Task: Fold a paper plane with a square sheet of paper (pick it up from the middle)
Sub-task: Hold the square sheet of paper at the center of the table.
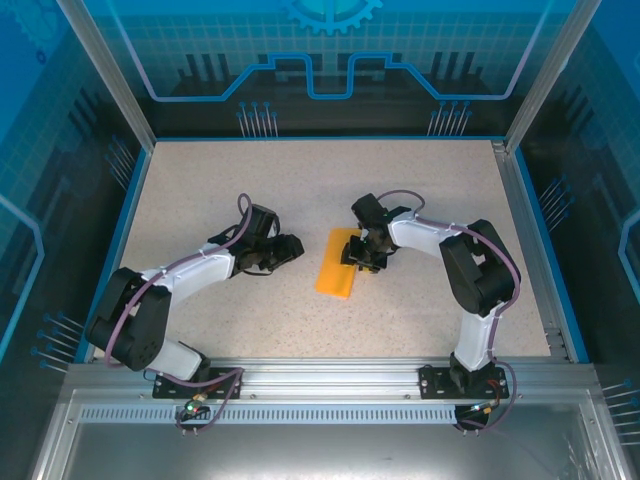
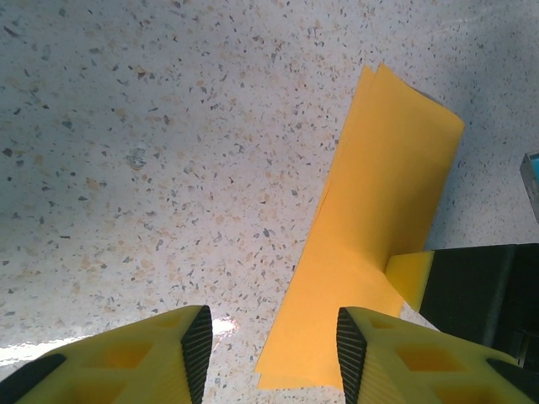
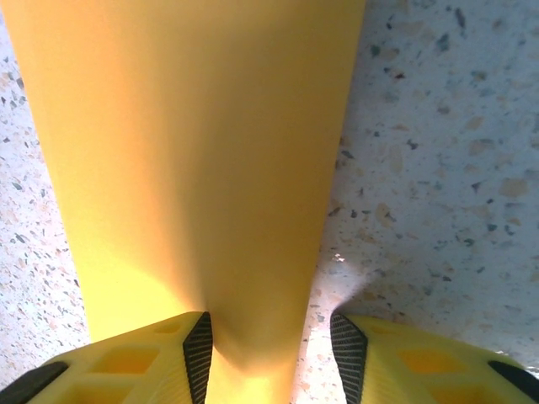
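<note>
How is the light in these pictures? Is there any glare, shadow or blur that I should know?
Top external: even light, sharp, with reflections on the blue walls. Left wrist: a white glare spot on the table beside the left gripper; the orange paper is sharp. Right wrist: the orange paper is very close and soft, darker near the right gripper.

Orange paper (image 1: 338,265) on speckled table (image 1: 250,190)

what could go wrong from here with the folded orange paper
1. The folded sheet of paper shows layers fanning apart at its far end, so the next crease may come out crooked.
2. The right gripper has the strip between its open fingers; closing might buckle it.
3. The left gripper, open by the near corner, could snag it.
</note>
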{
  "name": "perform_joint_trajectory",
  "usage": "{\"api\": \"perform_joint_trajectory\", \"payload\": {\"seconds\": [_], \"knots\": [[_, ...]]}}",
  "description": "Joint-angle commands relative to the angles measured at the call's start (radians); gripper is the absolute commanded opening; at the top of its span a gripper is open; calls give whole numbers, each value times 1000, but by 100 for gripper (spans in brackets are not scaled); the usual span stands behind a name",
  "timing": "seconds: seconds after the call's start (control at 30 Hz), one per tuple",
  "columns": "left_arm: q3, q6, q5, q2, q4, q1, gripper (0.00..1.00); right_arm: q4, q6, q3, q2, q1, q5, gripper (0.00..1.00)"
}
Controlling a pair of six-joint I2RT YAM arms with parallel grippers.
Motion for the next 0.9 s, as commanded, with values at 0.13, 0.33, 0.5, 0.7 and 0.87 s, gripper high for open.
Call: {"api": "perform_joint_trajectory", "payload": {"seconds": [0.13, 0.33, 0.5, 0.7, 0.87], "knots": [[-8, 13, -11, -17, -21, 7, 47, -46, 11, -24, 25, -2, 65, 45], [-7, 15, -10, -14, -22, 6, 47, -67, -31, -3, 37, -2, 64, 49], [1, 21, -3, -5, -24, 6, 47, -101, -114, 46, 66, 5, 49, 55], [6, 25, 1, -6, -29, 8, 47, -156, -135, 79, 88, 1, 85, 56], [8, 28, 5, -6, -33, 8, 47, -158, -107, 73, 85, -9, 91, 55]]}}
